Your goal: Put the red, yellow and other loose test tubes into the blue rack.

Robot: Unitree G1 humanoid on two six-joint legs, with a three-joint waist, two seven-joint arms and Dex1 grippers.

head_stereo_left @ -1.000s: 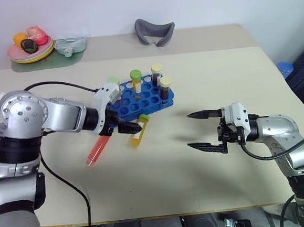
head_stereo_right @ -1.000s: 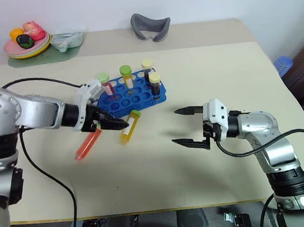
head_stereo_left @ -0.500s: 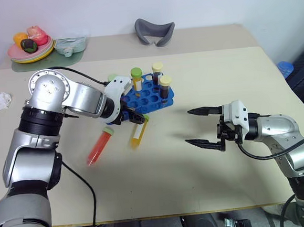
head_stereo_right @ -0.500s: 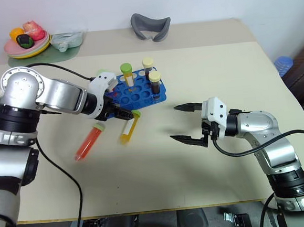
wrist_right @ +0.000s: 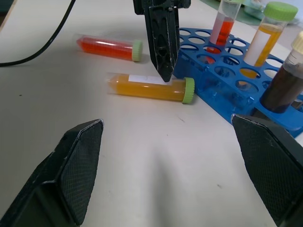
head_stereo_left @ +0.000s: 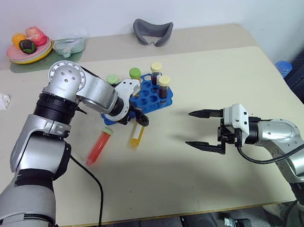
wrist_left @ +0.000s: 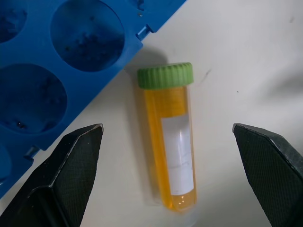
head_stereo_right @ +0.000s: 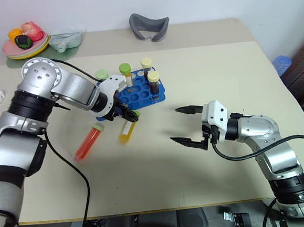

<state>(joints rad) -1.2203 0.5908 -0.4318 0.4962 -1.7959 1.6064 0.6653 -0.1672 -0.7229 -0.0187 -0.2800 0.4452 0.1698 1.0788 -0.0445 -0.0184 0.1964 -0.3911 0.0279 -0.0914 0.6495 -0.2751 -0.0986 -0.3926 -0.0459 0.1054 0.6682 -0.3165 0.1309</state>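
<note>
While the table [head_stereo_left: 210, 182] lay broad and pale beneath everything, the blue rack [head_stereo_left: 149, 97] sat near its middle with several capped tubes already upright in its holes. The left gripper [head_stereo_left: 140, 118] pointed steeply down over the orange-yellow tube [wrist_left: 171, 142], its fingers [wrist_left: 71, 165] spread wide to either side of it and touching nothing. The right gripper [head_stereo_left: 201, 129] hovered well apart, its jaws also gaping and empty. That tube lay flat, cap just beside the rack's long edge; the red tube [head_stereo_left: 99, 146] lay near it. Both looked light, rigid and smooth, likely to roll or slip, so I judged mid-barrel the surest hold. The white label [wrist_left: 179, 153] showed only faint writing, unreadable to me.
</note>
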